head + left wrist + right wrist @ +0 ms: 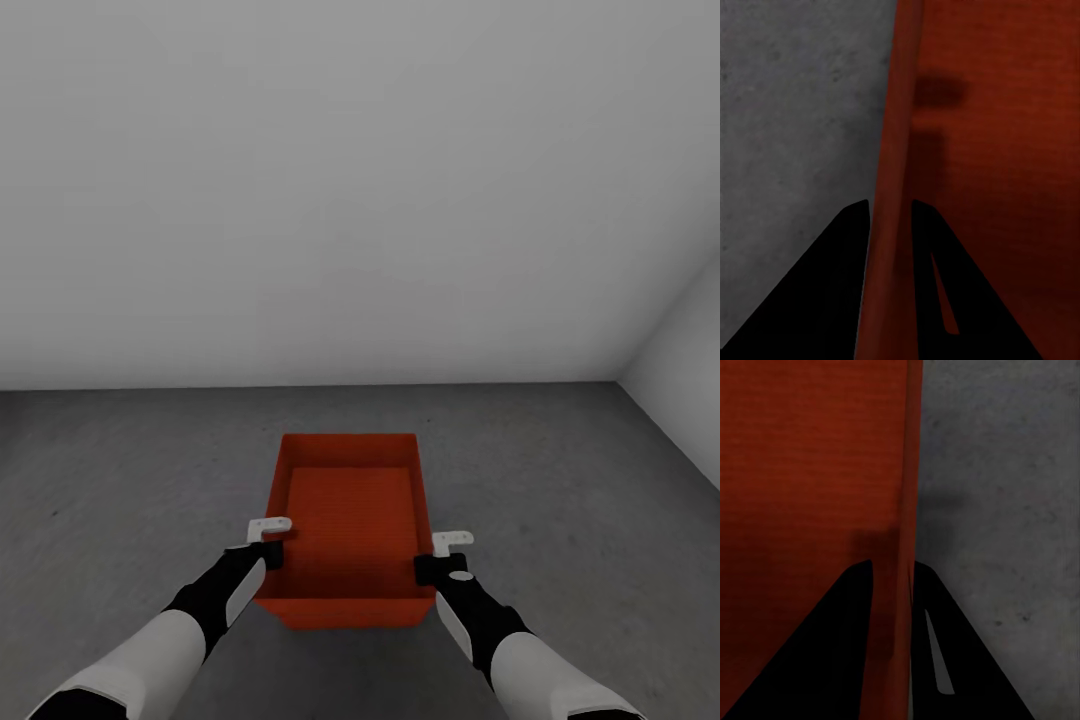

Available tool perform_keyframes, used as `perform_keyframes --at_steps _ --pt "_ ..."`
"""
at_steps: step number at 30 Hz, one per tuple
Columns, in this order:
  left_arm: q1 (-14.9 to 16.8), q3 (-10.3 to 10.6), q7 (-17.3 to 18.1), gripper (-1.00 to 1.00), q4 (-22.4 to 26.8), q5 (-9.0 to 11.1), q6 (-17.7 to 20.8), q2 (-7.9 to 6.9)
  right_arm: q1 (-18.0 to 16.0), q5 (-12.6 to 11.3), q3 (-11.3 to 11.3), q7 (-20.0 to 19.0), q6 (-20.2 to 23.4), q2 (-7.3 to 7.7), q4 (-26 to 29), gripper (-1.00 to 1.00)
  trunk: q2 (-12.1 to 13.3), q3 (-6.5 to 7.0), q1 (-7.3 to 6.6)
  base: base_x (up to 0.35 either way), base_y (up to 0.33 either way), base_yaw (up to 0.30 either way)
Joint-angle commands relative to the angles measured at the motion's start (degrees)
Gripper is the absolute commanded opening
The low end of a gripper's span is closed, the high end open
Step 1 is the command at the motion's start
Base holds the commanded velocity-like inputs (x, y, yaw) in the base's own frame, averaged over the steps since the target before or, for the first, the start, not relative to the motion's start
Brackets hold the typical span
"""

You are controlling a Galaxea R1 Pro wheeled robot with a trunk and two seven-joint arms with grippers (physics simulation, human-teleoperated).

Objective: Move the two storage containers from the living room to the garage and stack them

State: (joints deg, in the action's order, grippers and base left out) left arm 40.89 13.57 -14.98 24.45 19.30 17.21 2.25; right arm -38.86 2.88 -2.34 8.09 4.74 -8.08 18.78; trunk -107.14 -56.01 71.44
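Orange-red rectangular open-topped plastic bin, slightly tapered walls, long axis pointing away from the robot toward the plain white wall. Positioned centrally ahead of the robot, over the dark grey mottled concrete floor, well short of the wall base. Interior bare, bottom surface faintly ribbed. Contact with the floor versus held just above it: cannot tell. Second white wall at the right, meeting the first in a corner.

Left gripper at the left long wall of the bin, near the end closest to the robot. Black fingers astride the rim in the left wrist view: one outside over the concrete, one inside over the red bottom, both pressed against the thin wall between them. Clamped on the bin wall.

Right gripper at the right long wall, opposite the left one. Same arrangement in the right wrist view: black fingers straddling the rim, one inside the bin, one outside above the floor, closed tight on the wall.

Both forearms, white with black wrist sections, reaching forward symmetrically, one on either side of the bin.
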Motion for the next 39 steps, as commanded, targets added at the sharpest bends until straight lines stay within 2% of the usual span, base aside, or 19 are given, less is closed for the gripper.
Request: perform_keyframes --at_steps 1,8,9,10,37,39 --pt "0.0 -2.9 -0.8 -1.00 -0.8 0.7 -1.1 -0.14 0.1 0.2 -1.0 0.3 0.1 -0.25 0.3 -1.00 0.0 -0.07 0.47 0.000 0.000 0.000" --pt "0.0 -2.9 -0.9 -1.00 -0.2 0.5 -1.1 -0.24 0.1 0.3 -1.0 0.3 0.1 -0.19 0.4 -1.00 0.0 -0.07 0.47 0.000 0.000 0.000" --pt "0.0 -2.9 -0.9 1.00 -0.2 0.5 -1.1 -0.22 0.1 0.3 -1.0 0.3 0.1 -0.19 0.4 -1.00 0.0 -0.07 0.47 0.000 0.000 0.000" --pt "0.0 -2.9 -0.9 1.00 -0.4 0.4 -1.1 -0.18 0.1 0.4 -1.0 0.2 0.2 -0.18 0.4 1.00 0.0 -0.07 0.47 0.000 0.000 0.000" --pt "0.0 -2.9 -0.8 1.00 0.0 0.7 -1.2 -0.22 0.1 0.3 -1.0 0.1 0.3 -0.18 0.4 1.00 0.0 -0.07 0.47 0.000 0.000 0.000" --pt "0.0 -2.9 -0.8 1.00 0.0 0.7 -1.1 -0.19 0.1 0.3 -1.0 0.1 0.4 -0.18 0.4 1.00 0.8 0.29 0.03 0.000 0.000 0.000"
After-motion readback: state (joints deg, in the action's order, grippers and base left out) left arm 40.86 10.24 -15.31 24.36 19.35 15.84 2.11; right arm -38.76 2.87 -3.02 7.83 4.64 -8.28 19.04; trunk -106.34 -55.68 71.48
